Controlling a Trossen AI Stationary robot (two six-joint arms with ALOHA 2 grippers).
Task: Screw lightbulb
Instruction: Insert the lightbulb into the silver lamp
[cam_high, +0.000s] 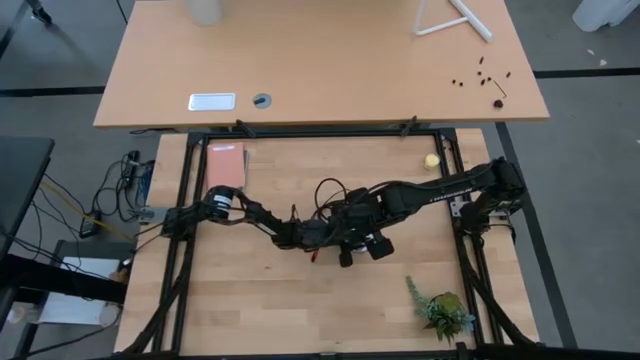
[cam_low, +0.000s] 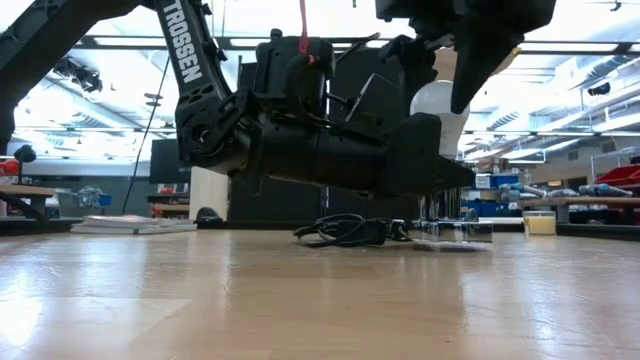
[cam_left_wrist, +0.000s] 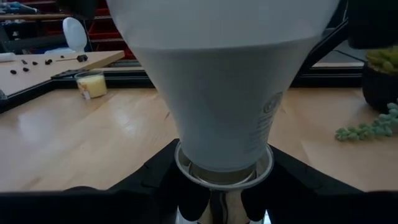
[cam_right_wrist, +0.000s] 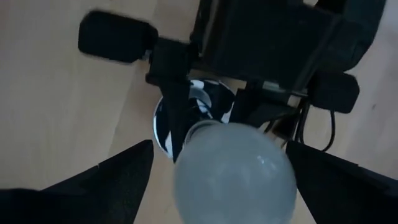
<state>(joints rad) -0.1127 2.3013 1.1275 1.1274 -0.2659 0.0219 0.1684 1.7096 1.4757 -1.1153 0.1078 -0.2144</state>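
The white lightbulb (cam_left_wrist: 224, 93) stands with its narrow end in the round socket's ring (cam_left_wrist: 224, 167). The socket stands on the middle of the table. My left gripper (cam_high: 330, 235) reaches in level from the table's left and is shut on the socket. My right gripper (cam_high: 362, 238) comes down from above, with a finger on each side of the bulb's dome (cam_right_wrist: 233, 171). In the low view the bulb (cam_low: 438, 105) shows above my left gripper's dark body (cam_low: 320, 150), which hides the socket there. The socket's black cord (cam_low: 345, 230) lies on the table. My left gripper holds the socket below its ring (cam_left_wrist: 186, 171), between its two fingers (cam_left_wrist: 149, 180), coming level from the table's left. The socket stands on the table, its opening up, with the bulb upright in it. The fingers hide the place of contact. My right gripper pinches the bulb's round dome between its two fingers (cam_right_wrist: 323, 180), coming from above and pointing down. One finger lies against the dome's side (cam_right_wrist: 287, 163). The bulb stands upright, its narrow end down in the socket's ring.
A small yellow candle stands near the far right, a green plant (cam_high: 440, 310) at the near right, and an orange notebook (cam_high: 225, 165) at the far left. A second wooden table (cam_high: 320, 60) stands beyond the far edge.
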